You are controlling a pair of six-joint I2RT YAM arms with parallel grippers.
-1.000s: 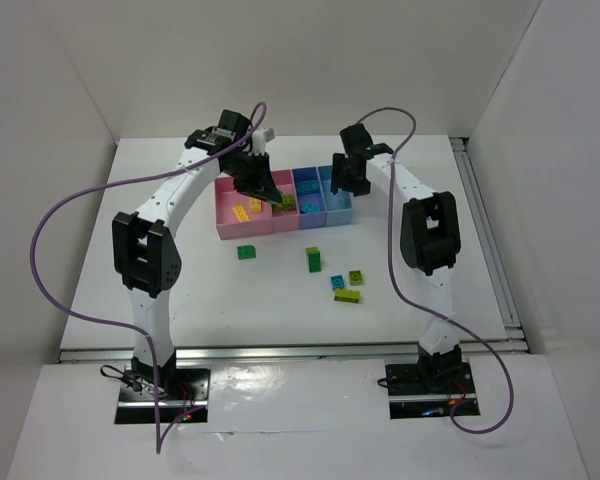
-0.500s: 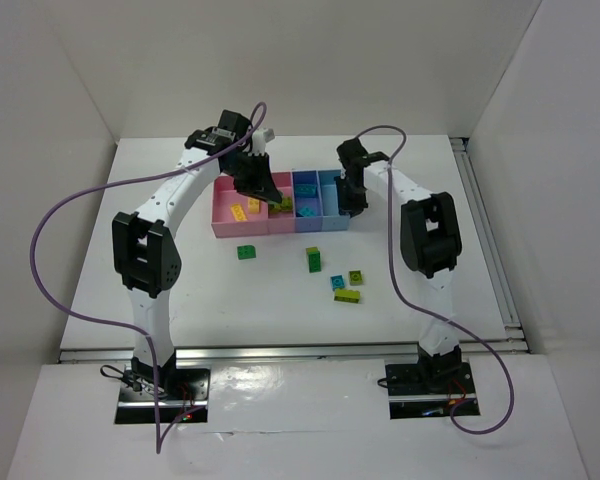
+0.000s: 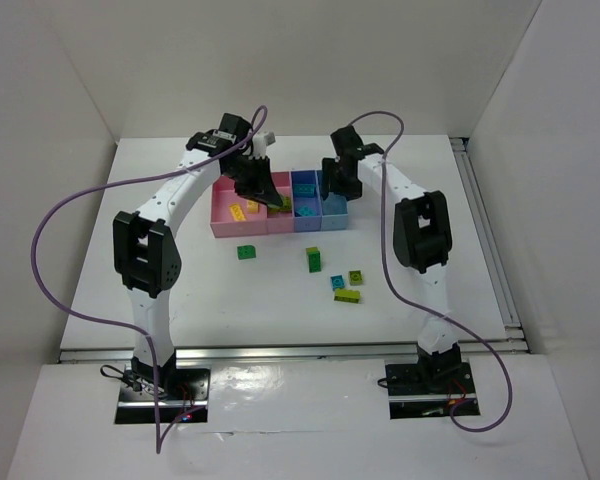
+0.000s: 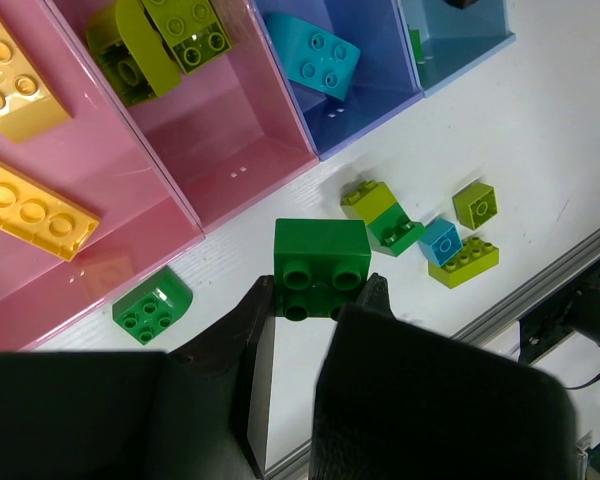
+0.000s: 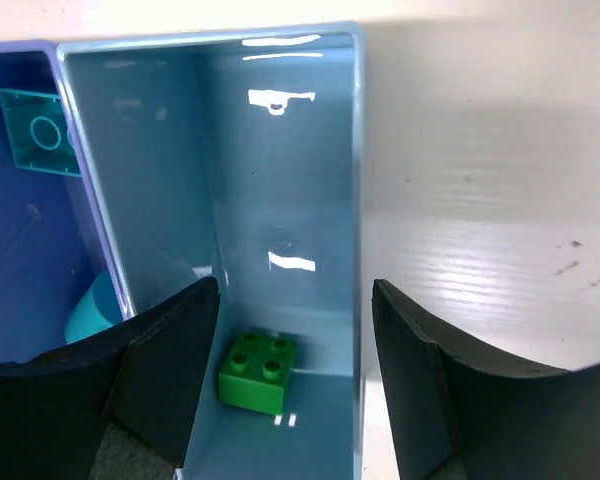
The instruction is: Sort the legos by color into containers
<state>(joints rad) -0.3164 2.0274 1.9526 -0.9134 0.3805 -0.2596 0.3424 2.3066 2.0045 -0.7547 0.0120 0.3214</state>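
Note:
My left gripper point(image 4: 318, 290) is shut on a dark green brick point(image 4: 320, 262) and holds it above the bins. In the top view it point(image 3: 276, 203) hangs over the second pink bin point(image 3: 285, 222). My right gripper point(image 5: 295, 290) is open and empty over the light blue bin point(image 5: 280, 130), where a dark green brick point(image 5: 258, 372) lies. Two yellow bricks point(image 4: 30, 205) lie in the left pink bin point(image 3: 228, 222). Lime bricks point(image 4: 160, 45) lie in the second pink bin. A cyan brick point(image 4: 315, 55) lies in the blue-violet bin point(image 3: 307, 215).
Loose bricks lie on the table in front of the bins: a dark green one point(image 3: 246, 252), a lime and green one point(image 3: 313, 259), a cyan one point(image 3: 338, 283) and two lime ones point(image 3: 356, 276) point(image 3: 346, 295). White walls close in the back and sides.
My right gripper has shifted a little left and back over the light blue bin. My left gripper has stayed nearly still with the dark green brick in it.

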